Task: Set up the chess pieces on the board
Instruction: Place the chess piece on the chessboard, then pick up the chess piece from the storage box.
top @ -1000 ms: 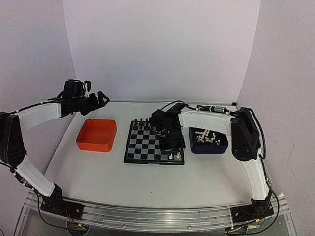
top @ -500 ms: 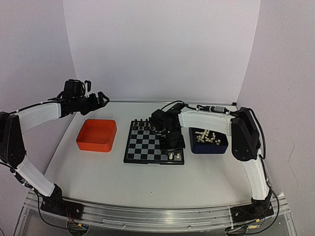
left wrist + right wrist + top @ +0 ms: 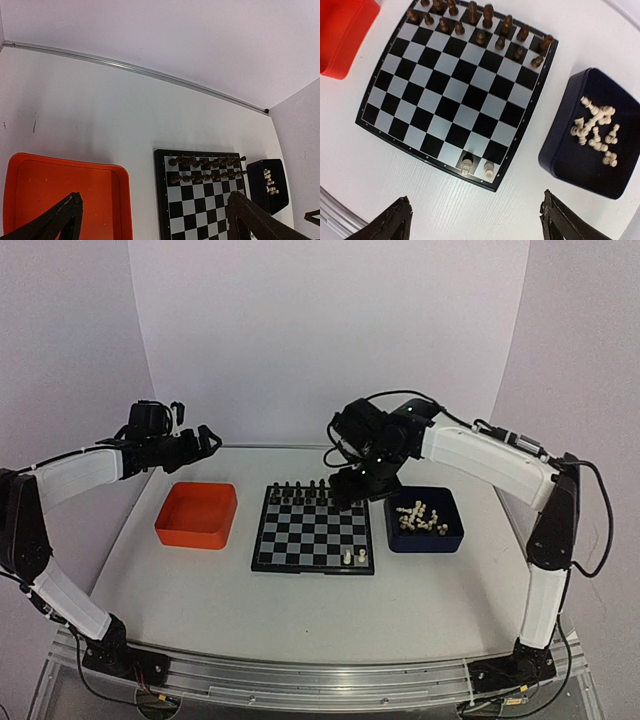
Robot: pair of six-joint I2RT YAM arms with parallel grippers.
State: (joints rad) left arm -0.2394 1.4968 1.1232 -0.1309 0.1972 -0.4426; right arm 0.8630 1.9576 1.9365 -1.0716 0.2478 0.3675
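The board [image 3: 300, 537] lies mid-table, with black figures along its two far rows. Two cream-white chess pieces [image 3: 347, 558] [image 3: 466, 164] stand side by side at its near right corner. More chess pieces [image 3: 420, 517] [image 3: 594, 130] lie heaped in the dark blue tray [image 3: 425, 544]. My right gripper [image 3: 362, 492] [image 3: 474, 210] hangs open and empty, high over the board's far right part. The left gripper [image 3: 196, 440] [image 3: 155, 200] is open and empty too, raised behind the orange tray [image 3: 168, 528].
The orange tray [image 3: 60, 185] sits left of the board and looks empty. The blue tray [image 3: 570, 155] sits close to the board's right edge. White walls close the table at the back and sides.
My right gripper has opened and risen up and back from the board's near right corner, where two white pieces stand. The left arm has not moved.
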